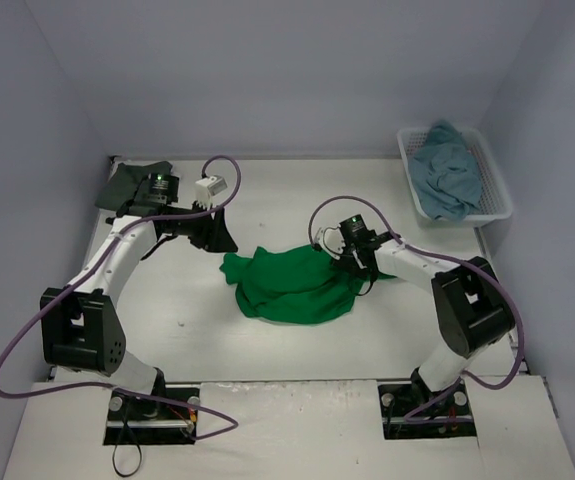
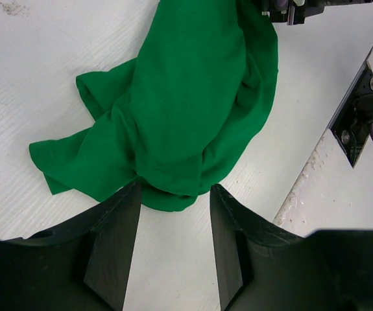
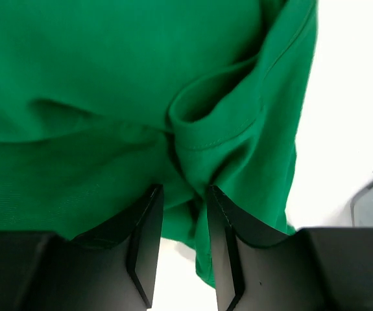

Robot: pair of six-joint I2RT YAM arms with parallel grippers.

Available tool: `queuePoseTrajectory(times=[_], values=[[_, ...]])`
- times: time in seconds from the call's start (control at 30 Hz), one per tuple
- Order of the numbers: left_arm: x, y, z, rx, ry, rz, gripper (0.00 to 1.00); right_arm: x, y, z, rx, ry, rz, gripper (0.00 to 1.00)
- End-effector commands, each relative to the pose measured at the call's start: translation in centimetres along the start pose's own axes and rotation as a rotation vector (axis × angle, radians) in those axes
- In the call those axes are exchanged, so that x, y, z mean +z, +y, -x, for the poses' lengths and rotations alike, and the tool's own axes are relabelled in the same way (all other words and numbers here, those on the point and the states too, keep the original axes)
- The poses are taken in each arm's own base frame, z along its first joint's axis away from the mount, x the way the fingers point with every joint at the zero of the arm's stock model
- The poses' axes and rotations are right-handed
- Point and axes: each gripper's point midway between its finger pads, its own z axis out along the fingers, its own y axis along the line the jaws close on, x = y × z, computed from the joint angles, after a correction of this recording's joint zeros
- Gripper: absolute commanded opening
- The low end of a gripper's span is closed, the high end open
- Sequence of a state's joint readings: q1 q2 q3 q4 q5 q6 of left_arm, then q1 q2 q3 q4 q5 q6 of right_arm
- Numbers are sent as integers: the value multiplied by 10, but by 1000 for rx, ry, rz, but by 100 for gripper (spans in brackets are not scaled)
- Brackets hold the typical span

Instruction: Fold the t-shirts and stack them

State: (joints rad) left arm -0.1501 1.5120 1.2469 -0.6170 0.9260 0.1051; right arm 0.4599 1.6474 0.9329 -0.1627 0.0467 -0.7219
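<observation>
Top view, green shirt: The green shirt [image 1: 292, 288] lies crumpled in a heap near the middle of the table [image 1: 267, 200], between the two arms.
Top view, left gripper: The left gripper [image 1: 222, 240] hangs just beside the heap's upper left edge. From this height it cannot be told whether it touches the cloth.
Top view, right gripper: The right gripper [image 1: 357, 265] sits on the heap's upper right edge.
Top view, other shirts: A dark grey shirt [image 1: 127, 180] lies at the far left corner of the table, partly under the left arm. A blue shirt [image 1: 447, 170] lies bunched inside the white basket [image 1: 497, 190] at the far right corner.
Left wrist view, hand: The left gripper [image 2: 173, 194] is released, its two black fingers [image 2: 118, 227] standing well apart with nothing clamped.
Left wrist view, shirt: The green shirt [image 2: 186, 97] spreads away from the fingertips. Its nearest rounded fold reaches into the gap between them, and a sleeve sticks out to the left.
Right wrist view, hand: The right gripper [image 3: 185, 194] is part open over the green shirt [image 3: 108, 78]. Its fingers [image 3: 144, 227] stand a little apart, with nothing pinched between them.
Right wrist view, shirt: Loose folds lie beneath the fingers. A stitched hem curls just above the fingertips, and white table shows at the right.
</observation>
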Motion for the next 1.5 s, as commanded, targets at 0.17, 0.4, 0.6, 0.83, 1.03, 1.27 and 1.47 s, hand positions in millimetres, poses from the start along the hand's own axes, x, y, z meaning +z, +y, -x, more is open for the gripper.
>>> queuePoseTrajectory(times=[0.17,0.4,0.6,0.83,1.03,1.27,1.47], values=[[-17,-13,19,88,-70,-3,41,-27,-38,9,-8,-67,-173,30],[-17,-13,18,85,-70,-4,41,-27,-44,1,-3,-59,-188,29],[-18,-13,20,88,-73,-3,41,-20,-39,-3,5,-54,-162,29],[-15,-11,17,82,-65,-5,41,-15,-37,-4,13,-53,-149,30],[-15,-9,16,78,-64,-3,41,-5,-32,-8,15,-40,-129,31],[-14,-5,15,75,-65,1,41,1,-29,-8,22,-40,-116,31],[-12,-3,14,66,-62,0,41,6,-27,-11,18,-29,-112,31]])
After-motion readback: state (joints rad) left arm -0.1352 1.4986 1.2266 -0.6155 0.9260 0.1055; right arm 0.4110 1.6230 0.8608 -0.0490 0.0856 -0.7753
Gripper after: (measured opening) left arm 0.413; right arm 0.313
